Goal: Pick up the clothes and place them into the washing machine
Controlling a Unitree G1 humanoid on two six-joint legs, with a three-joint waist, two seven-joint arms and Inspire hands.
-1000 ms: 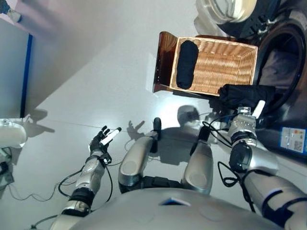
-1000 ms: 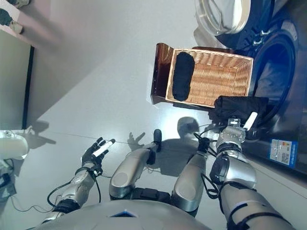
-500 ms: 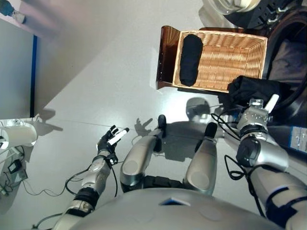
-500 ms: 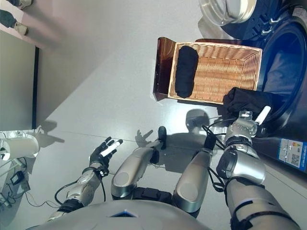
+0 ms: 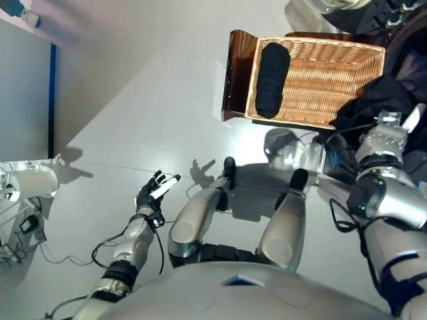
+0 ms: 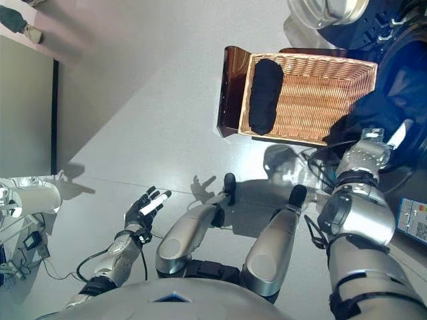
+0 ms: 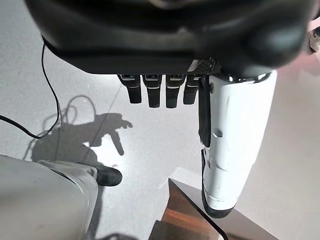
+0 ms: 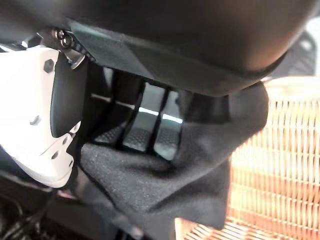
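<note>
My right hand (image 5: pixel 389 137) is shut on a black garment (image 5: pixel 373 103) and holds it up beside the wicker basket's (image 5: pixel 333 80) right end, at the mouth of the washing machine's dark drum (image 5: pixel 410 63). In the right wrist view its fingers (image 8: pixel 150 130) curl into the black cloth (image 8: pixel 165 185), with wicker showing behind. A second black garment (image 5: pixel 272 79) lies rolled along the basket's left side. My left hand (image 5: pixel 152 195) hangs open over the bare floor at the lower left, holding nothing, its white-covered thumb (image 7: pixel 235 150) standing out.
The basket rests on a brown stand (image 5: pixel 237 73). The washer's round door (image 6: pixel 327 10) stands open at the top. A white device with cables (image 5: pixel 27 183) sits at the far left below a grey panel (image 5: pixel 23 87). A person's shoe (image 6: pixel 20 23) shows in the top left corner.
My right hand has moved the black garment sideways from the basket's corner past its right end toward the drum. The camera has shifted. My left hand has stayed where it was.
</note>
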